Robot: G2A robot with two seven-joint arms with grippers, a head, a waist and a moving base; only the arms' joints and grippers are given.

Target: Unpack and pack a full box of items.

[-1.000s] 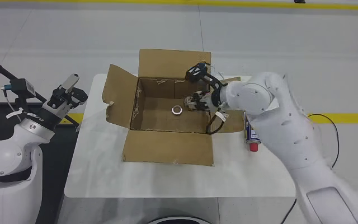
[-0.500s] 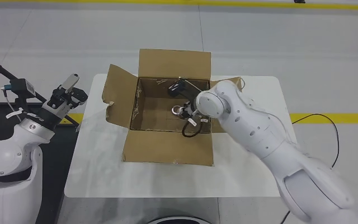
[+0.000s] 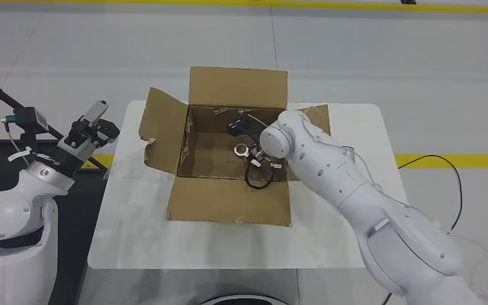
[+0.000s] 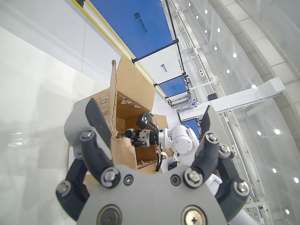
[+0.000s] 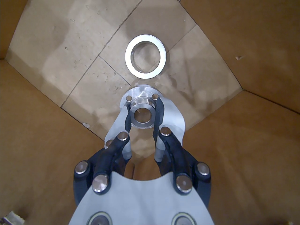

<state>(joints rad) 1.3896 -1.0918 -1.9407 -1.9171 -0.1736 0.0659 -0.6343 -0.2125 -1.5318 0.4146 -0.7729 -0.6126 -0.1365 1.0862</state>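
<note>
An open cardboard box stands in the middle of the white table. A flat metal ring lies on the box floor, the same ring being just beyond my right gripper's fingertips. My right gripper is down inside the box, shut on a flanged metal bushing held just above or on the floor. From above, that gripper sits beside the ring. My left gripper hangs off the table's left side, open and holding nothing.
The box flaps stand out on all sides: a tall back flap, a torn left flap and a right flap. My right arm lies across the box's right wall. Bare table surrounds the box in front and to the left.
My right arm has swung leftward over the box and the gripper has gone deeper inside, closer to the ring. The arm now covers the red-capped item right of the box. The left arm has not moved.
</note>
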